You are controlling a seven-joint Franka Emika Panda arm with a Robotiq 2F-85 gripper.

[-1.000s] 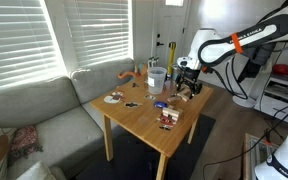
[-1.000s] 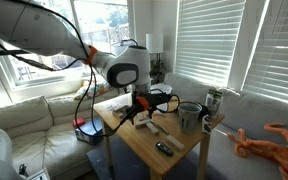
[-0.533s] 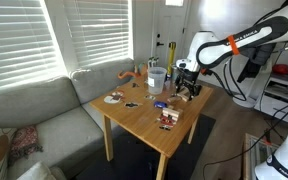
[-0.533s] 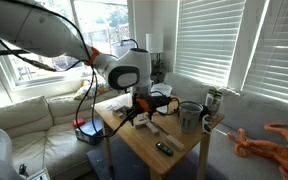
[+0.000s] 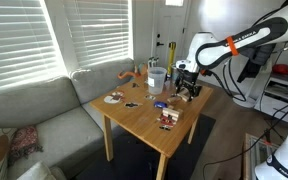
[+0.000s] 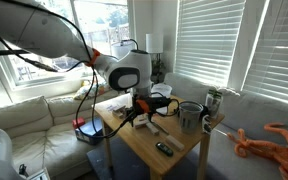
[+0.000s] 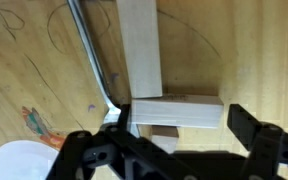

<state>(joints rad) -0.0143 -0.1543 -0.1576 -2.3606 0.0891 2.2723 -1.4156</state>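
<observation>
In the wrist view a pale wooden block (image 7: 179,112) lies crosswise on a smaller block (image 7: 164,133). A long block (image 7: 139,45) lies flat behind them. My gripper (image 7: 182,120) is open and straddles the crosswise block, one dark finger (image 7: 252,125) just off its right end and the other at its left end. Whether the pads touch the wood I cannot tell. In both exterior views the gripper (image 5: 188,88) (image 6: 141,107) hangs low over the block pile (image 5: 192,95) near a corner of the wooden table (image 5: 144,125).
On the table stand a clear cup (image 5: 155,78), a plate (image 5: 114,98), a small packet (image 5: 168,119), a metal cup (image 6: 190,116) and a dark remote (image 6: 164,148). An orange toy (image 6: 274,140) lies on the sofa. A grey sofa (image 5: 34,115) is beside the table.
</observation>
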